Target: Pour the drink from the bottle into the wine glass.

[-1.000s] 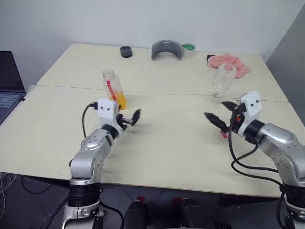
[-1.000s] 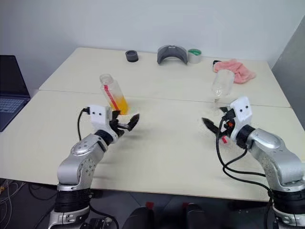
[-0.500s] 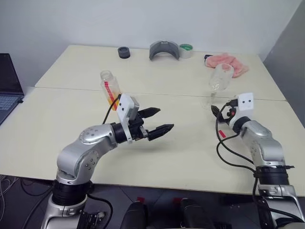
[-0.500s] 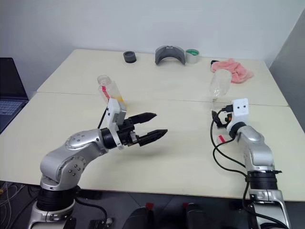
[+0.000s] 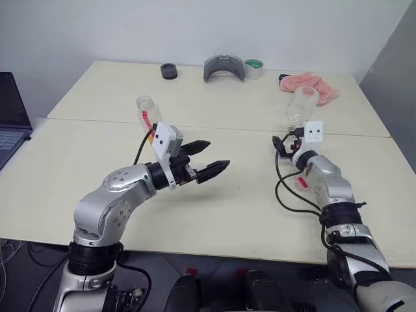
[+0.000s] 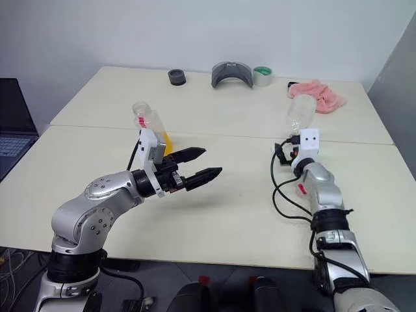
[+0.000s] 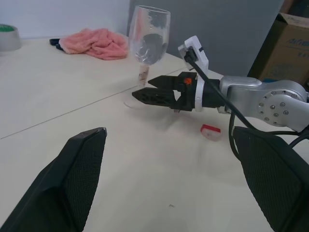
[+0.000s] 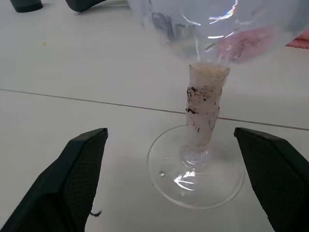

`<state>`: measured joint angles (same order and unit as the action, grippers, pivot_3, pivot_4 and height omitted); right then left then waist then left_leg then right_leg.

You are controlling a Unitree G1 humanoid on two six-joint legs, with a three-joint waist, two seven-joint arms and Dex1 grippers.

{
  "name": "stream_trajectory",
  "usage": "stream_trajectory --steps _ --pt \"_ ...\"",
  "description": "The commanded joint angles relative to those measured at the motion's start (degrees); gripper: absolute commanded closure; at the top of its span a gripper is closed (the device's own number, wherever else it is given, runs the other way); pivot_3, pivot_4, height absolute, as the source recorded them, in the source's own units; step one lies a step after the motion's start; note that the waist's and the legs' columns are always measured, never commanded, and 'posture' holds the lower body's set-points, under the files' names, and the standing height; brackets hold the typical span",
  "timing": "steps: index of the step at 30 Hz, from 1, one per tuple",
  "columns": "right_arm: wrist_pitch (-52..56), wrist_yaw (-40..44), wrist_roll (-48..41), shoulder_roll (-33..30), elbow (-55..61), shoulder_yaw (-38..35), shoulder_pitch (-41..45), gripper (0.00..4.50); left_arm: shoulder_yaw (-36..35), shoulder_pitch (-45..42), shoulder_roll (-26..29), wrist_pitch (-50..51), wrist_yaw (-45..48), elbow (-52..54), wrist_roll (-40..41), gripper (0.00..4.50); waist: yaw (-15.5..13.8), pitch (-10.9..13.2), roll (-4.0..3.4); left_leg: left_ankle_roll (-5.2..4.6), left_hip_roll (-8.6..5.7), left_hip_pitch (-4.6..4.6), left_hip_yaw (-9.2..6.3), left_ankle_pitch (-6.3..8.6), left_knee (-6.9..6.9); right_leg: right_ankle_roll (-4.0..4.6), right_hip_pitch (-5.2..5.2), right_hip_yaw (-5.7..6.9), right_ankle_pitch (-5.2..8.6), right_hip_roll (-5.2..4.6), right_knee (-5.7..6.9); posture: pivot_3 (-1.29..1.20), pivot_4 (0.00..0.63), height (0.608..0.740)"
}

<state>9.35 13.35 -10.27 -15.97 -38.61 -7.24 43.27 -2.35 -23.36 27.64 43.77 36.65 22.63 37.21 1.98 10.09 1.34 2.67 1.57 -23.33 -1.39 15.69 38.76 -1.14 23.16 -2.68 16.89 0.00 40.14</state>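
My right gripper (image 8: 169, 145), jaws spread, straddles the wine glass (image 5: 301, 107) stem at right centre; left gripper (image 5: 211, 159), jaws spread and empty, centre frame. Bottle (image 5: 151, 116) sits upper left on the worktop (image 5: 247, 208). Risk: thin stem slips or tips when I clamp.

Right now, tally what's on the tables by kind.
Bottle: 1
Wine glass: 1
Tape roll: 1
Pink cloth: 1
Black round thing: 1
Grey curved thing: 1
Small red-and-white thing: 1
Total: 7
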Motion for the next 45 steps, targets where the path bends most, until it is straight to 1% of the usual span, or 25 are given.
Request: stream_trajectory --steps 1,5,8,10,12,16,17,19,21,22,24,26,29,32,33,35,36,40,42,45 --pt "-5.14 -1.79 0.74 -0.19 -4.83 -1.71 3.88 0.00 -1.33 -0.15 0.14 -0.14 -0.93 2.67 1.04 0.01 -0.01 0.00 0.00 0.00 -0.01 0.00 -0.01 0.00 -0.01 0.00 0.00 0.01 0.00 0.00 0.00 0.00 0.150 0.740" --pt "-9.72 -4.23 0.48 0.22 -14.86 -3.36 9.01 0.00 -1.22 -0.30 0.64 -0.25 -1.46 2.68 0.94 0.01 0.04 0.00 0.00 0.00 0.00 0.00 0.02 0.00 -0.01 0.00 0.00 -0.01 0.00 -0.01 -0.01 0.00 0.150 0.740" --pt "-11.58 -4.13 -0.23 0.65 -19.51 -4.51 11.32 0.00 -1.35 -0.35 0.91 -0.10 -1.54 2.83 1.10 0.01 0.05 0.00 0.00 0.00 0.00 0.00 0.01 0.00 -0.01 0.01 0.00 0.00 0.00 -0.01 -0.01 0.00 0.150 0.740" --pt "-12.48 -3.73 -0.85 0.81 -21.64 -5.33 12.36 0.38 -1.72 -0.20 1.04 0.38 -1.90 2.90 1.41 0.00 0.05 0.00 0.00 0.00 0.00 0.00 0.01 0.00 -0.01 0.01 0.00 0.00 0.00 -0.01 -0.01 0.00 0.150 0.740" --pt "-13.39 -3.06 -1.10 0.88 -22.94 -5.91 13.07 0.96 -2.09 -0.26 1.07 0.81 -2.31 2.71 1.65 0.00 0.05 0.00 0.00 0.00 0.00 -0.01 0.01 0.00 -0.01 0.01 0.00 0.00 0.00 -0.02 -0.01 0.00 0.150 0.740" --pt "-14.83 -2.53 -0.74 0.94 -23.91 -6.35 13.56 2.41 -2.20 -0.21 1.48 1.07 -2.63 2.82 1.96 0.00 0.06 0.01 -0.01 0.00 0.00 0.00 0.01 0.00 -0.01 0.01 0.00 0.00 0.00 -0.03 -0.01 0.00 0.150 0.740" --pt "-14.93 -2.53 -0.65 0.93 -23.98 -6.32 13.55 2.68 -2.24 -0.16 1.56 1.15 -2.71 2.93 2.07 0.00 0.06 0.01 -0.01 0.00 0.00 -0.01 0.01 0.00 -0.02 0.01 0.00 0.00 0.00 -0.03 -0.01 0.00 0.150 0.740" --pt "-15.53 -2.38 -0.26 0.81 -24.05 -6.02 13.43 3.48 -2.28 0.04 1.69 1.22 -2.75 2.97 2.12 0.00 0.06 0.01 -0.01 0.01 0.00 0.00 0.01 0.00 -0.02 0.01 0.00 0.00 0.00 -0.03 -0.01 0.00 0.150 0.740" --pt "-16.10 -2.05 0.33 0.68 -23.90 -5.46 13.28 4.12 -2.43 0.49 1.82 1.36 -2.80 3.27 2.23 0.00 0.06 0.01 -0.01 0.01 -0.01 -0.01 0.01 0.00 -0.02 0.01 0.00 0.00 0.00 -0.03 -0.01 0.00 0.150 0.740" --pt "-16.60 -1.53 0.96 0.76 -23.53 -4.72 13.23 4.36 -2.75 0.98 1.80 1.57 -3.03 3.63 2.48 0.00 0.11 0.01 -0.02 0.01 0.00 0.00 0.01 0.00 -0.02 0.01 0.00 0.00 0.00 -0.03 -0.01 0.00 0.150 0.740" --pt "-17.57 1.00 2.92 1.38 -22.08 -2.00 13.27 4.36 -4.23 3.03 1.24 2.87 -4.11 5.47 4.33 0.00 0.42 0.02 -0.03 0.01 0.01 -0.01 0.02 0.00 -0.03 0.01 0.01 -0.01 0.00 -0.03 -0.02 0.00 0.150 0.740" --pt "-17.63 6.18 3.39 3.84 -18.13 0.94 13.14 4.36 -6.21 7.94 0.79 2.85 -6.15 9.69 5.37 0.00 1.23 0.03 -0.04 0.01 0.04 -0.01 0.02 0.00 -0.06 0.01 0.03 -0.03 0.00 -0.16 -0.02 0.00 0.150 0.740" --pt "-15.99 15.98 3.64 9.09 -8.97 7.64 10.84 4.36 -9.79 19.34 1.09 0.46 -8.87 17.38 3.48 0.00 2.69 0.05 -0.07 0.02 0.14 0.04 0.07 -0.01 -0.14 0.02 0.08 -0.07 -0.01 -0.17 -0.04 0.00 0.150 0.740" --pt "-13.11 21.53 2.66 12.71 -1.45 11.45 7.58 4.36 -12.64 29.01 0.59 -0.62 -11.16 23.61 3.87 0.00 2.81 0.04 -0.07 0.04 0.19 0.40 0.11 -0.02 -0.70 0.08 0.04 -0.06 -0.04 -0.21 -0.04 0.00 0.150 0.740" --pt "-12.28 22.40 2.38 13.20 0.22 11.94 6.79 4.36 -13.03 30.76 0.44 -1.02 -11.85 24.82 3.84 0.00 2.63 0.04 -0.07 0.05 0.23 0.41 0.01 -0.02 -0.72 0.10 0.04 -0.07 -0.02 -0.22 -0.02 0.00 0.150 0.740" --pt "-10.71 24.72 2.30 14.66 3.25 13.91 5.08 4.36 -14.75 36.74 -1.50 -1.38 -14.47 28.52 4.89 0.00 1.35 0.04 -0.07 0.14 0.22 0.37 -0.21 -0.07 -0.75 0.17 0.02 0.05 0.00 -0.21 0.00 0.00 0.150 0.740" --pt "-10.12 26.06 2.66 15.13 4.30 15.25 4.20 4.36 -15.01 40.85 -2.20 -2.58 -14.80 30.67 3.77 0.00 0.97 0.04 -0.07 0.15 0.19 0.37 -0.17 -0.07 -0.77 0.19 0.00 0.02 0.00 -0.24 -0.09 0.00 0.150 0.740" --pt "-8.80 28.32 3.05 15.76 5.58 17.29 2.26 4.36 -14.59 51.21 -3.90 -7.25 -15.29 34.82 0.12 0.00 0.04 0.03 -0.02 0.13 -0.07 0.38 0.00 -0.06 -0.69 0.19 -0.11 0.03 0.00 -0.46 -0.24 0.00 0.150 0.740" --pt "-9.54 28.29 3.54 15.72 4.37 17.36 2.11 4.36 -14.07 54.09 -4.60 -9.97 -15.50 35.48 -2.06 0.00 0.07 0.06 -0.08 0.13 -0.08 0.41 0.11 -0.06 -0.71 0.17 -0.08 0.02 -0.01 -0.44 -0.26 0.00 0.150 0.740" --pt "-10.44 27.98 4.59 15.41 1.58 17.31 2.40 4.36 -14.28 55.64 -5.27 -12.75 -15.52 34.77 -3.56 0.00 0.17 0.06 -0.07 0.13 0.03 0.44 0.14 -0.06 -0.72 0.18 -0.06 0.01 0.00 -0.24 -0.25 0.00 0.150 0.740"
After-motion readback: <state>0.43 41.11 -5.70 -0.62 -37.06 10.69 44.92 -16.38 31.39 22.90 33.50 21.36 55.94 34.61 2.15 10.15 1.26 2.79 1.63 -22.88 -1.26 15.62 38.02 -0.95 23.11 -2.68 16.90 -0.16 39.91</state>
